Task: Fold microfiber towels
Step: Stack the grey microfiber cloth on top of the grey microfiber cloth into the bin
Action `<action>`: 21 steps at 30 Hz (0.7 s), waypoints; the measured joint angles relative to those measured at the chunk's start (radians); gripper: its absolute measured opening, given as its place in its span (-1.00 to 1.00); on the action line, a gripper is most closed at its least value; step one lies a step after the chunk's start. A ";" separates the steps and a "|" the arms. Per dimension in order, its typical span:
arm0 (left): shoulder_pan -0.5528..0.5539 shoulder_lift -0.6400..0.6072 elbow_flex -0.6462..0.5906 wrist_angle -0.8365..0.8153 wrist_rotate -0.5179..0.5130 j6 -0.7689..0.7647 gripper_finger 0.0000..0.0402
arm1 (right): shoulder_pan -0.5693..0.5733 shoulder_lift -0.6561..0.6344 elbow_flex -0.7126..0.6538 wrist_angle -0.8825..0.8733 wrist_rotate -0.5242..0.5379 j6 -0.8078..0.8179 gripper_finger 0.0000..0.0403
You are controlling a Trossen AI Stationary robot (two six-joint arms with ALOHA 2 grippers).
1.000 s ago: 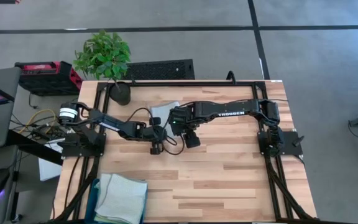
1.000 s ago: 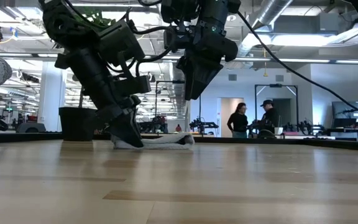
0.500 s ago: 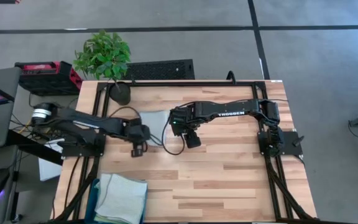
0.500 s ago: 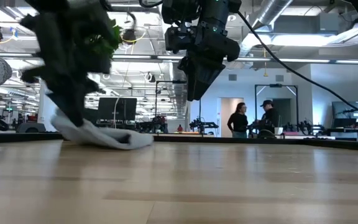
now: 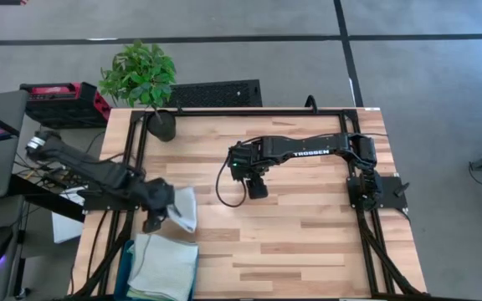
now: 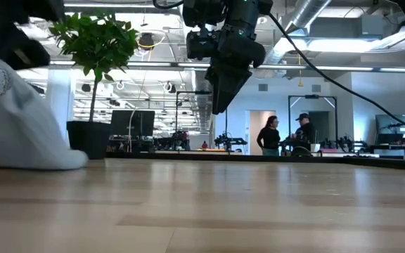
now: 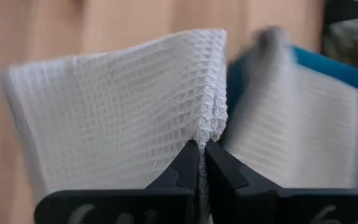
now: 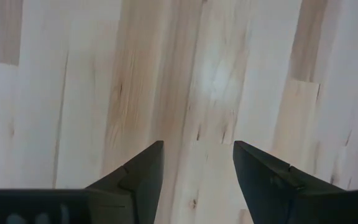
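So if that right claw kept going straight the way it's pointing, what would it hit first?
Most likely just the bare wooden table. The right gripper points down at it with open jaws and nothing shows between.

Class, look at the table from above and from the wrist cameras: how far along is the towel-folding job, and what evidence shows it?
Done: a light green towel tops the pile in the teal bin.

In hand: the left gripper is shut on a folded pale grey towel, held by the bin.

Left: placing that towel in the bin. The right gripper waits open over bare table, holding nothing. No other loose towels are visible.
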State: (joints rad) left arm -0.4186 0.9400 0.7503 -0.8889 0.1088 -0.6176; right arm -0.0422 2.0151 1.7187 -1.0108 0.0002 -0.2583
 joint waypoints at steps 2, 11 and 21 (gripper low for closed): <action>-0.064 -0.001 0.032 0.000 0.008 -0.039 -1.00 | 0.000 0.000 0.000 0.002 0.000 0.035 0.06; -0.354 0.051 0.170 0.024 -0.061 -0.230 -1.00 | 0.000 0.000 0.000 0.028 -0.001 0.172 0.06; -0.574 0.322 0.286 0.048 -0.121 -0.329 -1.00 | 0.000 0.000 0.000 0.042 -0.001 0.207 0.06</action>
State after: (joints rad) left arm -0.9925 1.2621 1.0362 -0.8410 -0.0125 -0.9466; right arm -0.0418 2.0151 1.7187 -0.9691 -0.0006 -0.0517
